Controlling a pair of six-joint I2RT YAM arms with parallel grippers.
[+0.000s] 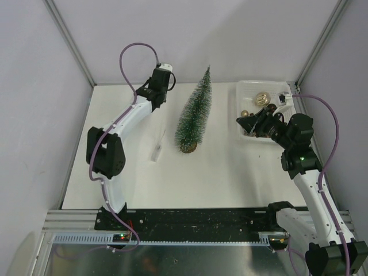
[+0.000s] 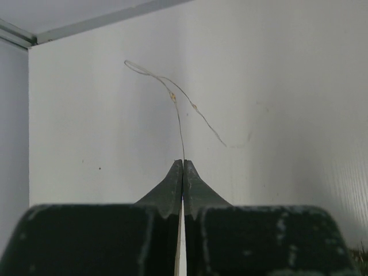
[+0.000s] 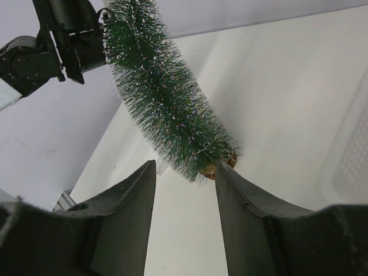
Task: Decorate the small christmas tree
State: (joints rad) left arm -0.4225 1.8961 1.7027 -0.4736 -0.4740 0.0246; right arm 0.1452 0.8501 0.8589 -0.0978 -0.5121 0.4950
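Note:
The small christmas tree (image 1: 195, 112) stands mid-table, frosted green on a tan disc base (image 1: 188, 148). In the right wrist view the tree (image 3: 161, 92) fills the upper middle, with a thin wire strand across its lower bristles. My left gripper (image 1: 170, 80) is raised left of the treetop and shut on a thin light wire (image 2: 183, 115) that rises from its closed fingertips (image 2: 183, 162) and loops. My right gripper (image 1: 244, 123) is open and empty at the left edge of the white basket (image 1: 253, 86). It faces the tree, and its fingertips (image 3: 185, 167) frame the base.
The basket holds gold ornaments (image 1: 263, 98) at the back middle and left side, and its mesh wall (image 3: 351, 155) shows beside my right fingers. A small clear wire pack (image 1: 156, 153) lies on the table left of the tree base. White walls enclose the table.

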